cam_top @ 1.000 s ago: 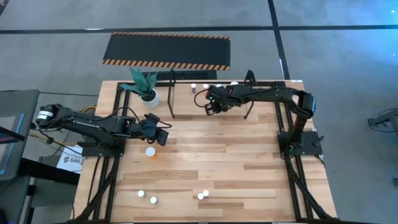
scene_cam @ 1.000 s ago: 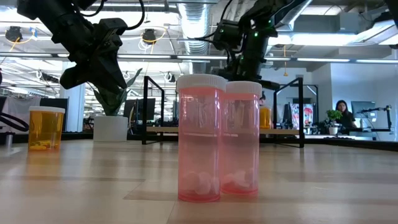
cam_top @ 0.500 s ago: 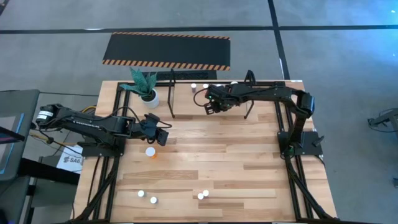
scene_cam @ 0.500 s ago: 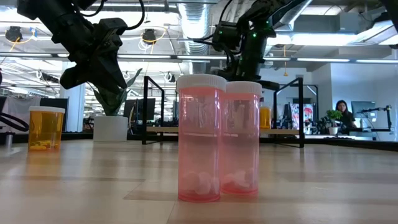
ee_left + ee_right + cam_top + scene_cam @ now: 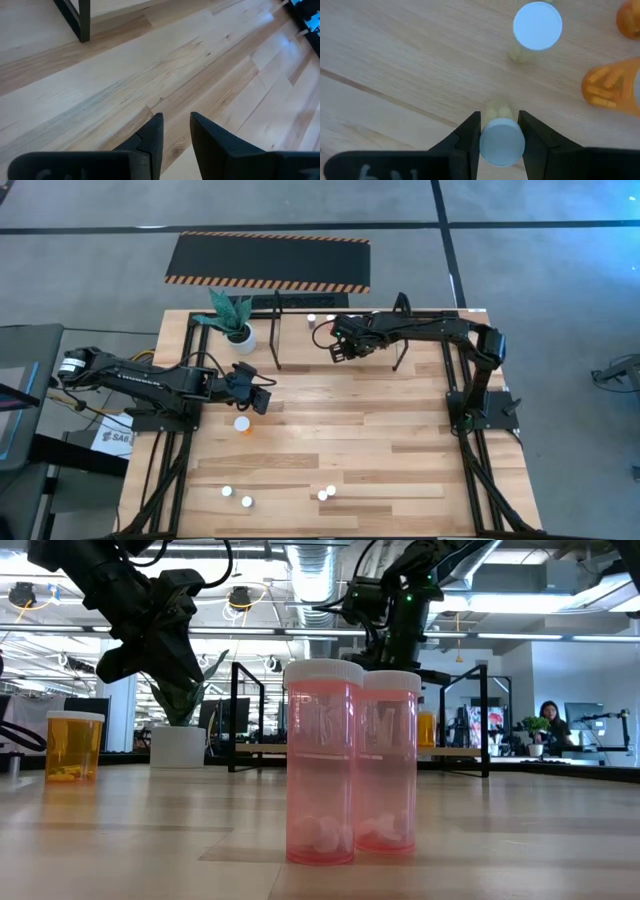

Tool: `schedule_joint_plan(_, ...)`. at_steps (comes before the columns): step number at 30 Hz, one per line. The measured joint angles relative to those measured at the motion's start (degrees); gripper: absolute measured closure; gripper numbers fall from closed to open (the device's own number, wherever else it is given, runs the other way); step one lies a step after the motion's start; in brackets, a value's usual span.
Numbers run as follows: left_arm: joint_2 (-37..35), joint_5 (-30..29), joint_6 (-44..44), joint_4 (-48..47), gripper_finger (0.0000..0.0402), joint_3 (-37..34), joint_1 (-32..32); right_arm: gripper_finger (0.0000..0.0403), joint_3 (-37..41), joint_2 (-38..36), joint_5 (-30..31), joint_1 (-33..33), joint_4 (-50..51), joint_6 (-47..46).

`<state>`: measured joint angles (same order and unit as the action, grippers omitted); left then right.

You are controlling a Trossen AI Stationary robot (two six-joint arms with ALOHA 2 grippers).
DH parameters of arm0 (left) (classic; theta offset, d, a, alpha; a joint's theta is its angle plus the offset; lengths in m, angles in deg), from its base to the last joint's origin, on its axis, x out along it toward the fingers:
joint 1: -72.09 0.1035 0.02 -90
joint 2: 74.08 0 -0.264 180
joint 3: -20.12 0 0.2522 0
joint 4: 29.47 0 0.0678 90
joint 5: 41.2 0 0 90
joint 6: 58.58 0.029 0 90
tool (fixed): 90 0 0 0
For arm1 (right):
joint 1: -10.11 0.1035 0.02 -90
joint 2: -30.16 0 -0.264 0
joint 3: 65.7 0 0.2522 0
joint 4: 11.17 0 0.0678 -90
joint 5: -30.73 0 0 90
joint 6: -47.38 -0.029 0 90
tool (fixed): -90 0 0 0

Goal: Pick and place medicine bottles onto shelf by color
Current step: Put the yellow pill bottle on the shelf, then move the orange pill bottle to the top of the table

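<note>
High view, right gripper (image 5: 337, 348): hangs at the far side of the tabletop (image 5: 400, 430) by the black-tube shelf (image 5: 277, 330); against the frame a second ago it has shifted slightly toward the shelf.
High view, left gripper (image 5: 262, 400): hovers over the left half of the tabletop, beside an orange bottle (image 5: 242, 424); unchanged from the earlier frame.
High view, loose bottles: four white caps (image 5: 247, 502) stand near the front edge; more caps (image 5: 311, 319) stand on the shelf side.
High view, writing: a white sheet (image 5: 112, 438) under the left arm shows "SAG", the rest hidden.
Low view: two pink bottles (image 5: 322, 762) stand touching, closest to the camera, pills at the bottom; embossed marks on them are unreadable. An orange bottle (image 5: 74, 746) stands to the left, a white plant pot (image 5: 178, 745) behind.
Left wrist view: fingers (image 5: 152, 137) a narrow gap apart, nothing between them, bare wood below.
Right wrist view: fingers (image 5: 469, 135) part open above a pale white-capped bottle (image 5: 501, 142); a second like it (image 5: 537, 27) stands ahead, orange bottles (image 5: 612, 88) beside.
</note>
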<state>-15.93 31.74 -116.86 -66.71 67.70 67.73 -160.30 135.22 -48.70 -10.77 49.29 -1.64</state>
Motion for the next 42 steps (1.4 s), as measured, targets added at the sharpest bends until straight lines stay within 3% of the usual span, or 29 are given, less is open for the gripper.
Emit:
schedule_joint_plan(26, 0.0, 0.0, 0.0, 0.0, 0.0319, 0.0, 0.0, 0.0173, 0.0, -0.9, -0.1, 0.1, 0.9, -2.4)
schedule_joint_plan(37, 0.0, 0.0, 0.0, 0.0, 0.0319, 0.0, 0.0, 0.02, 0.4, -11.6, -3.0, 4.2, 9.7, -3.5)
schedule_joint_plan(42, 0.0, 0.0, 0.0, 0.0, 0.0319, 0.0, 0.0, 0.0226, 5.7, -20.3, -3.0, 7.9, 6.4, -3.5)
